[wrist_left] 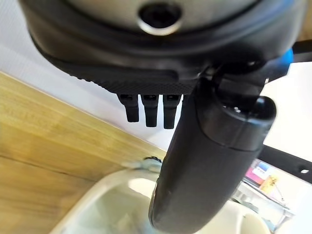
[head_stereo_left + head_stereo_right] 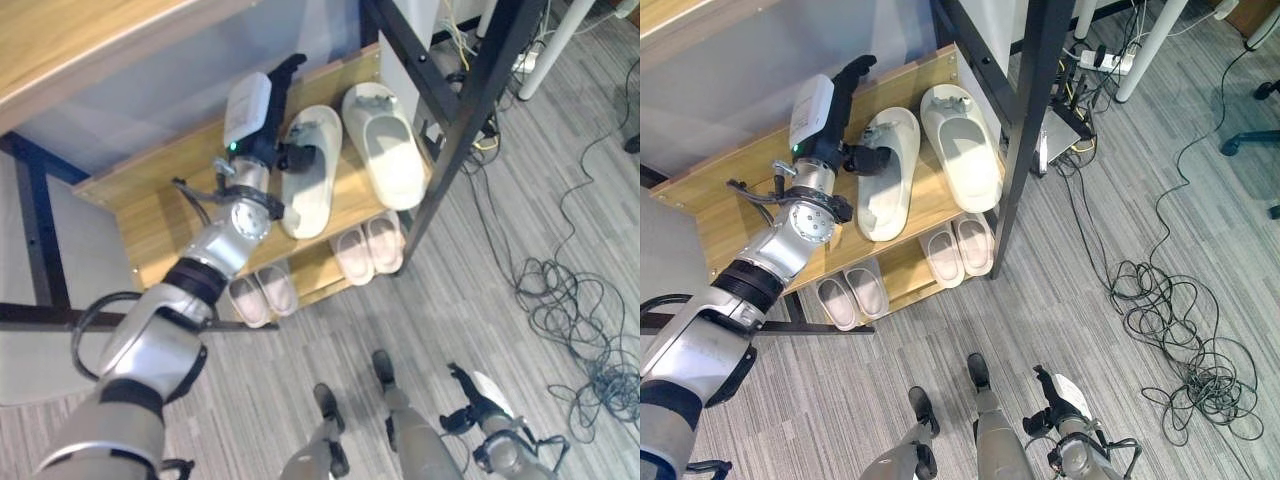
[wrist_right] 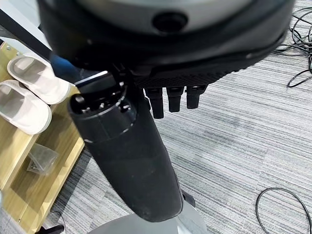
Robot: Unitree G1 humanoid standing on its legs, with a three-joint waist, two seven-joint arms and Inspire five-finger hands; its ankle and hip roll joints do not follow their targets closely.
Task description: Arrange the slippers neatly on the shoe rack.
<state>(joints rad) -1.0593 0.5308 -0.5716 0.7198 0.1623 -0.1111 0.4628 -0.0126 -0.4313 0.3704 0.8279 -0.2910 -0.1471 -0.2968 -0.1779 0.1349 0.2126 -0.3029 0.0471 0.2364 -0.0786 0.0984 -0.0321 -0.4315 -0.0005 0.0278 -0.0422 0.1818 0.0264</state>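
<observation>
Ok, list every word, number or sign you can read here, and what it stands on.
None can be read.
A small colourful item past the left hand may carry print, but it is too blurred to read.
The slippers and the shoe rack show no lettering.

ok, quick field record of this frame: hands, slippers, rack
left hand: over the upper shelf, fingers straight, thumb touching the left cream slipper
right hand: hanging beside the leg, fingers straight, holding nothing
upper shelf: two cream slippers; the right one lies apart from the hand, the left one is skewed against it
lower shelf: two pairs of small pink slippers, each side by side
floor: cables to the robot's right
</observation>
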